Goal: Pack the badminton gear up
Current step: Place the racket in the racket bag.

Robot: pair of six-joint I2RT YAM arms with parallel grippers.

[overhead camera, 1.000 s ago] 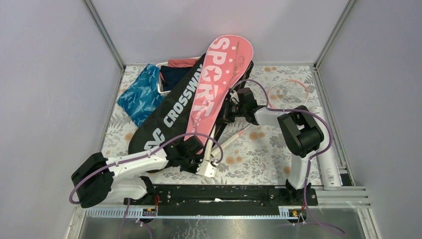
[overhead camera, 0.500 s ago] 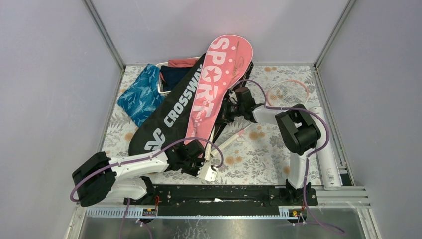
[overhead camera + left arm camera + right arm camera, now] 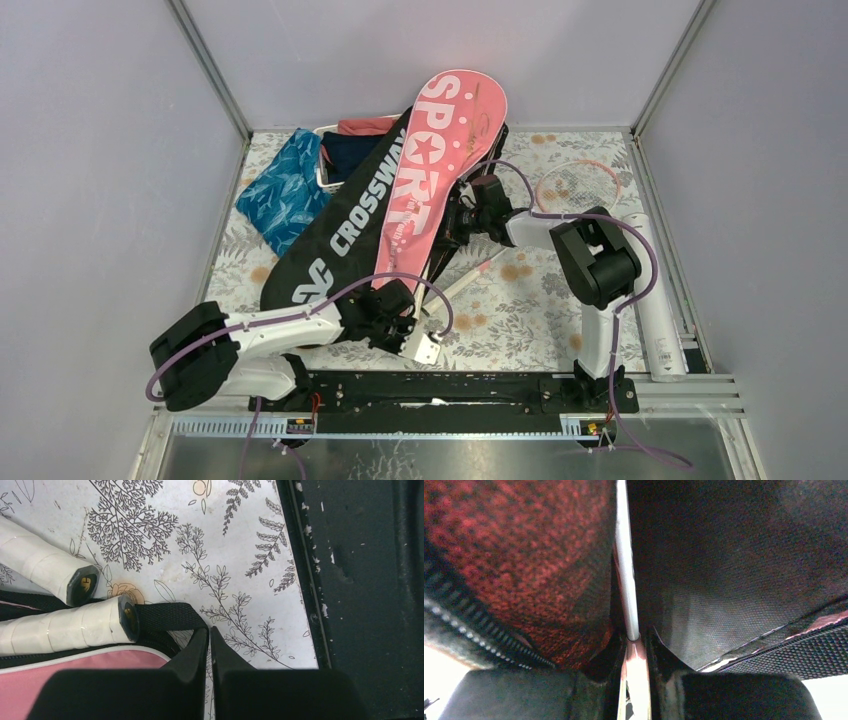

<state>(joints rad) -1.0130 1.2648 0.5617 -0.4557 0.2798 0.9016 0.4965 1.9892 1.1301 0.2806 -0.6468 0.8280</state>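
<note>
Two white handles (image 3: 75, 625) lie nearest, butts beside a black strap (image 3: 165, 616). The left gripper (image 3: 209, 630) is pressed together at that strap — whether it nips it cannot be told. Farther in, the right gripper (image 3: 635, 641) pinches a racket (image 3: 626, 580) by the shaft under the pink bag (image 3: 430, 170), which lies across the black bag (image 3: 345, 220). Judged step: bagging a racket. Next move calls for a straight slide along the shaft, clear of the zip. Tube (image 3: 655, 300) unpacked — right edge.
</note>
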